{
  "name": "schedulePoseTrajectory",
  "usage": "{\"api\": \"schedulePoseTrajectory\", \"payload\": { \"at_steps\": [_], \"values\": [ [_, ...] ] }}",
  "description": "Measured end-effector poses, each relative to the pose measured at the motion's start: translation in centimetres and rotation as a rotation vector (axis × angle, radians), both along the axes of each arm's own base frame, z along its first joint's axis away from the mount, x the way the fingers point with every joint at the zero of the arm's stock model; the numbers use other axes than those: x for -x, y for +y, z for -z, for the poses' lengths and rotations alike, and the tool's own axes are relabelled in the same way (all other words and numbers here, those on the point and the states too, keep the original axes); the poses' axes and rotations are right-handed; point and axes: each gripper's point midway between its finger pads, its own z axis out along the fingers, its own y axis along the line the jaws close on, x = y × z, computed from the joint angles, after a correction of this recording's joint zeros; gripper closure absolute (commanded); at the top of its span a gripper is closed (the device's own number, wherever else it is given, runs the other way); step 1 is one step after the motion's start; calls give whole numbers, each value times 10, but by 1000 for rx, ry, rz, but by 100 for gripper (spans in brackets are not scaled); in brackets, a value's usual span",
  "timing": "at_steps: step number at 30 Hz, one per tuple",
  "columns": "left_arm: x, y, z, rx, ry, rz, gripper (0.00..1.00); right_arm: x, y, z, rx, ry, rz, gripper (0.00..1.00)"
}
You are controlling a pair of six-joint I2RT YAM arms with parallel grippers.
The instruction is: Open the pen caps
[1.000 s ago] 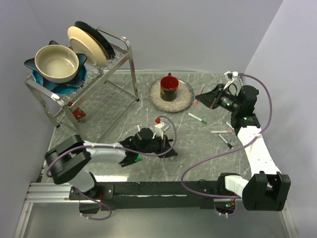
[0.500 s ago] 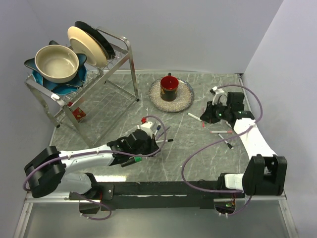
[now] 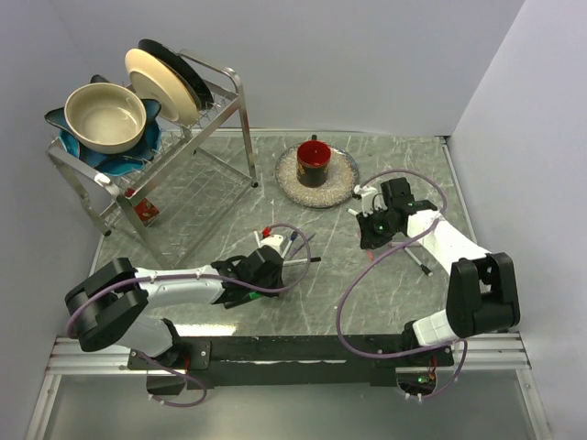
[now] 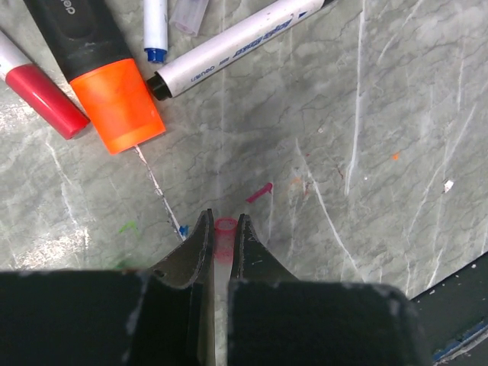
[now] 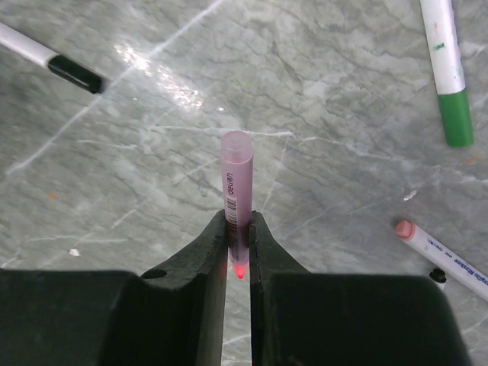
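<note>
My left gripper (image 4: 225, 224) is shut on a small translucent pink-red cap (image 4: 226, 235), open end pointing out, just above the table. Beyond it lie a thick black marker with an orange cap (image 4: 118, 107), a white pen with a red cap (image 4: 46, 99), a white pen with a blue end (image 4: 155, 30) and a white pen with a black tip (image 4: 229, 46). My right gripper (image 5: 238, 219) is shut on a pink pen body (image 5: 235, 168), its bare red tip between the jaws. Near it lie pens with a green cap (image 5: 456, 118), a black cap (image 5: 75, 75) and a pink cap (image 5: 404, 229).
In the top view my left gripper (image 3: 275, 266) is at centre front and my right gripper (image 3: 369, 235) right of centre. A red mug (image 3: 314, 160) stands on a woven mat (image 3: 344, 188) at the back. A dish rack (image 3: 220, 101) with bowls and plates stands back left.
My right arm has swung from the back right toward the table's middle. My left gripper has drawn back to the left, and the two grippers remain apart.
</note>
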Motion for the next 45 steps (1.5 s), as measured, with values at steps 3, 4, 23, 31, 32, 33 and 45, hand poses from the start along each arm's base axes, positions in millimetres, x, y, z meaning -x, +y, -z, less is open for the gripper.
{"api": "schedulePoseTrajectory", "payload": {
  "at_steps": [3,4,23,31,32,33,45],
  "values": [
    [1,1,2,-10,6,-1,93,2,-3,9,37,20,0,91],
    [1,1,4,-14,9,-1,93,2,-4,12,46,29,0,89],
    [-5,-8,7,-108,-17,-19,67,12,-25,46,196,128,12,71],
    [-2,-9,6,-112,-21,-18,57,16,-29,52,223,153,15,56],
    [-1,-8,5,-113,-21,-17,56,16,-29,52,223,155,14,55],
    [-1,-8,4,-114,-20,-17,55,17,-29,52,222,156,13,54],
    [0,-4,-81,109,-140,-37,22,16,-30,19,107,88,0,50]
  ]
}}
